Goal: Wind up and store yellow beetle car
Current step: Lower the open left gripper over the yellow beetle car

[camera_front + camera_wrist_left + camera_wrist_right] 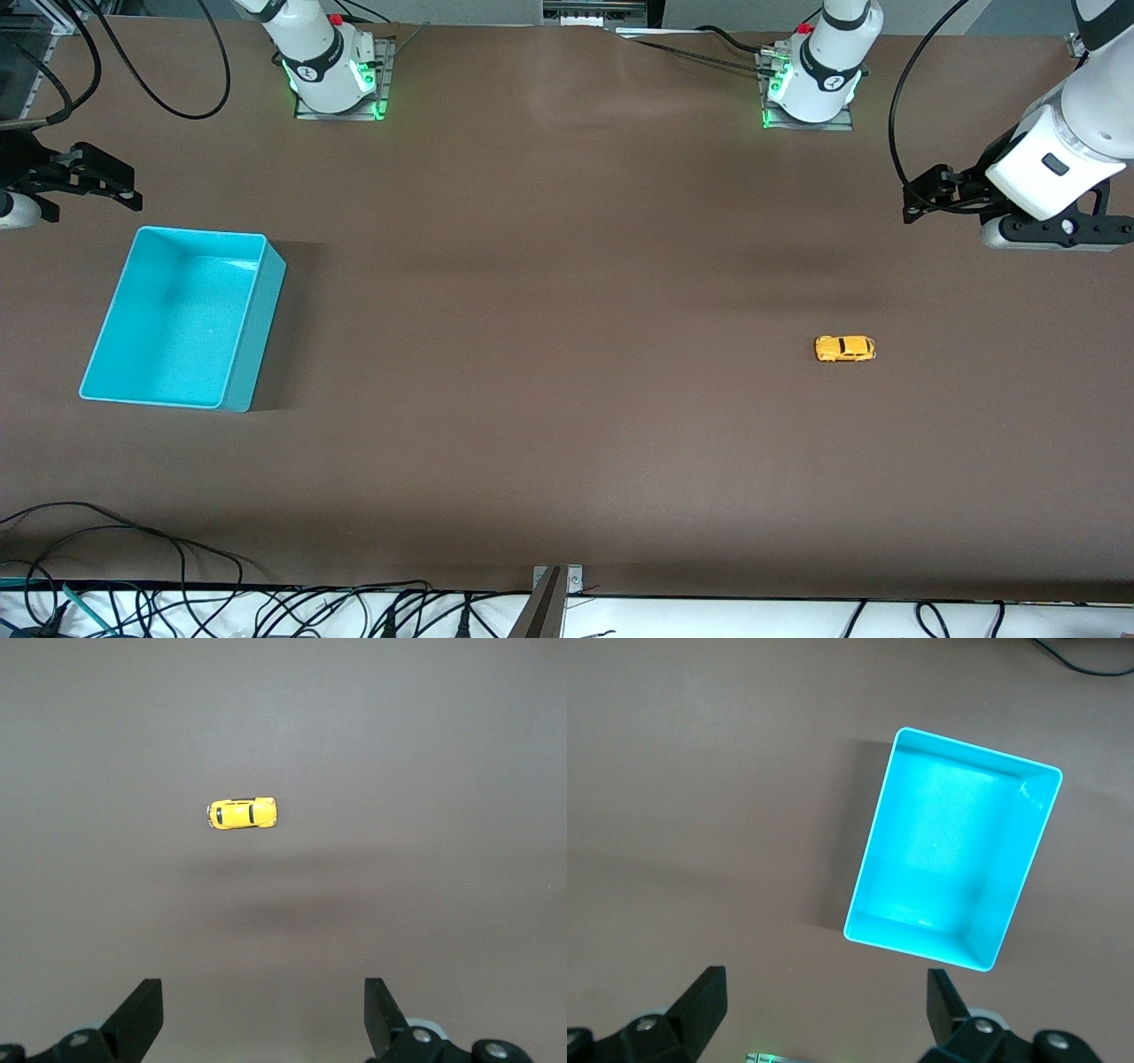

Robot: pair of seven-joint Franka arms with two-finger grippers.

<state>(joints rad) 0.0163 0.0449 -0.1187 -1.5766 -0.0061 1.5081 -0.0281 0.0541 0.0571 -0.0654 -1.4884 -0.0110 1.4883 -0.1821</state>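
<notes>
Brown tabletop [567, 399], matte and level, carrying few items.

Item: yellow beetle car [844, 348], count one. Stands on its wheels toward the left arm's end of the table, well apart from everything else, untouched. It sits out ahead of the left gripper [264, 1014], in line with the gap between the jaws.

Item: left gripper, count one. Jaws spread wide, nothing between them; hangs in the air over the table's left-arm end, well apart from the car.

Item: turquoise bin [252, 332], count one. Nothing inside; sits at the right arm's end.

Item: right gripper [826, 1010], count one. Jaws spread, holding nothing, raised near the bin; this arm waits.

Step in hand, as judged: the opening approach, nothing yet grasped. Next move calls for the left gripper to come down over the car and pinch its narrow body across the sides, before any winding.
</notes>
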